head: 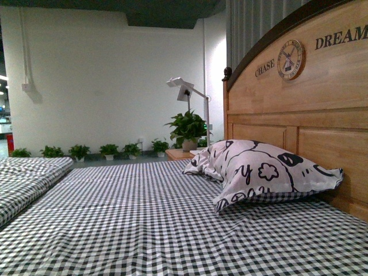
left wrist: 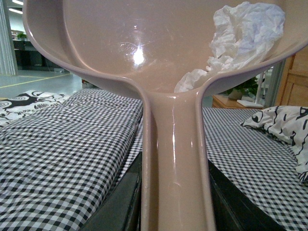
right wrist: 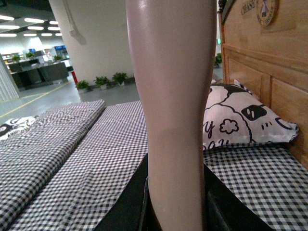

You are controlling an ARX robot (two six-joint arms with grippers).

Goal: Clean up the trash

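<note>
In the left wrist view the trash, a crumpled wad of white paper, lies inside the pan of the beige dustpan, against its side wall. My left gripper is shut on the dustpan's long handle, which runs up between its black jaws. In the right wrist view my right gripper is shut on the beige handle of the brush; the bristles are out of view. Both tools are held above the checked bed. Neither arm shows in the front view.
A bed with a black-and-white checked sheet fills the foreground. A black-and-white patterned pillow leans by the wooden headboard on the right. Folded checked bedding lies at the left. A bedside table with a potted plant stands beyond.
</note>
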